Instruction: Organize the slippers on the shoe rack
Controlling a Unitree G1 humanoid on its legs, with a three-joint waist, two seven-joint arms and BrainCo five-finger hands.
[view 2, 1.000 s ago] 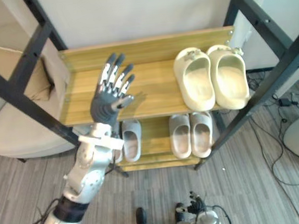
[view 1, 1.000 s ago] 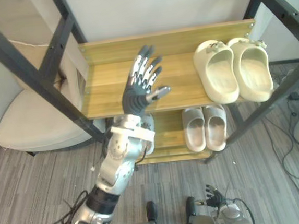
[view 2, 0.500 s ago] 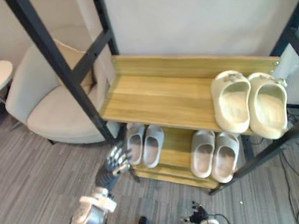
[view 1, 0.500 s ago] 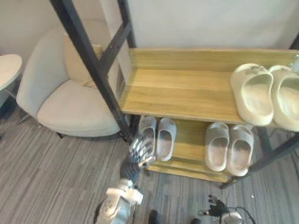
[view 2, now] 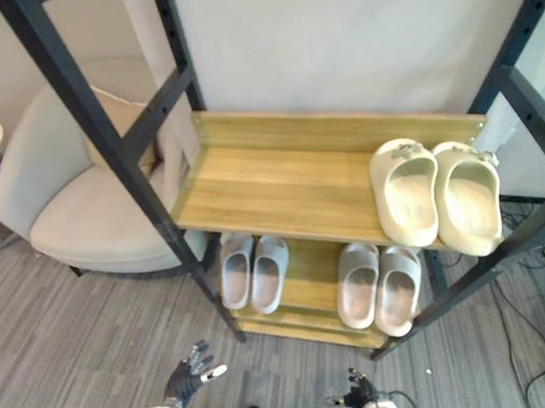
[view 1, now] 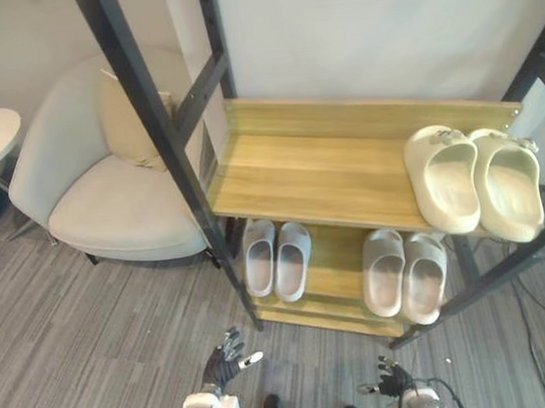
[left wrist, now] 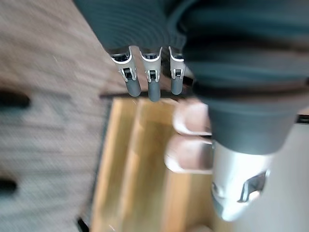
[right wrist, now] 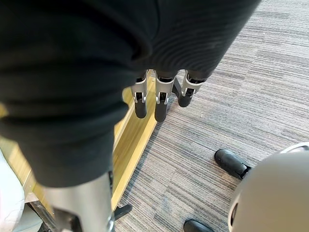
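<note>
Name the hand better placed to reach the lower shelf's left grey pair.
Probably left: the left hand hangs open nearest the left grey pair; the right hand sits by the right grey pair.

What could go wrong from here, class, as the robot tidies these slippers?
1. The cream slippers appear to overhang the front edge of the top shelf; a nudge might tip them off.
2. The left hand hangs low by the floor; rising, it might strike the black bar before the rack.

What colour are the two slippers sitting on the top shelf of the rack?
The top-shelf slippers are pale cream-yellow, clearest in the left eye view.
</note>
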